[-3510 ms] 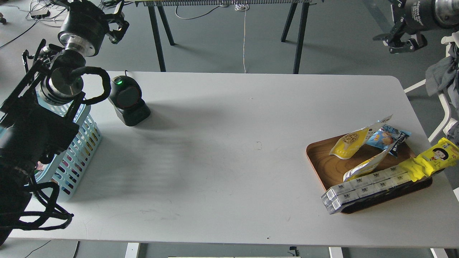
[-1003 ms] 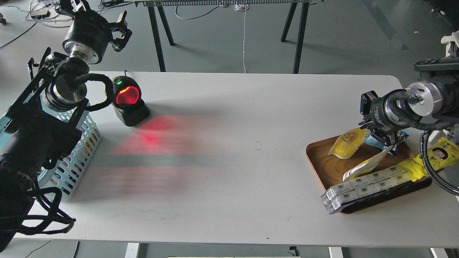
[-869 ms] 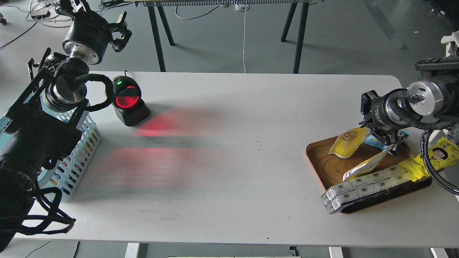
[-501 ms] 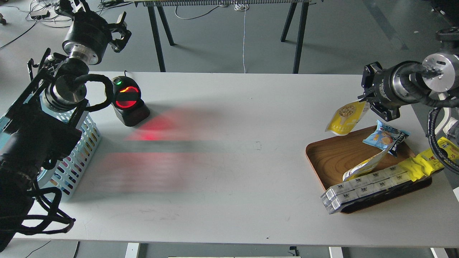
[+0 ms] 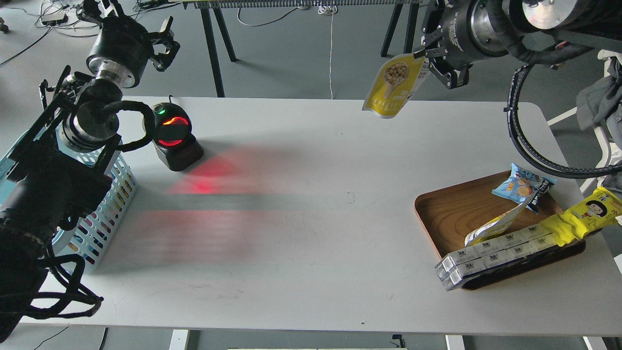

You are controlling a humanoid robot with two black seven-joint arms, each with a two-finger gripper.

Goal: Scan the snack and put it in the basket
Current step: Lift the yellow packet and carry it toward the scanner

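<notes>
The snack (image 5: 394,86), a small yellow pouch picturing beige balls in a spoon shape, hangs high above the table's far edge. My right gripper (image 5: 427,56) is shut on its top corner and holds it in the air. The light blue slotted basket (image 5: 104,204) stands at the table's left edge, mostly hidden behind my left arm. My left gripper (image 5: 163,41) is raised at the top left, beyond the basket, with its fingers spread and nothing in them.
A black barcode scanner (image 5: 172,136) glows red and throws red light on the white table (image 5: 291,194). At the right, a brown wooden tray (image 5: 449,214) holds a blue packet (image 5: 522,187), a long yellow cartoon-face packet (image 5: 585,214) and white boxes (image 5: 495,253).
My right gripper came down to the tray, closed on the yellow pouch, and lifted it up and to the left, high over the table's far edge. The scanner lit up red.
</notes>
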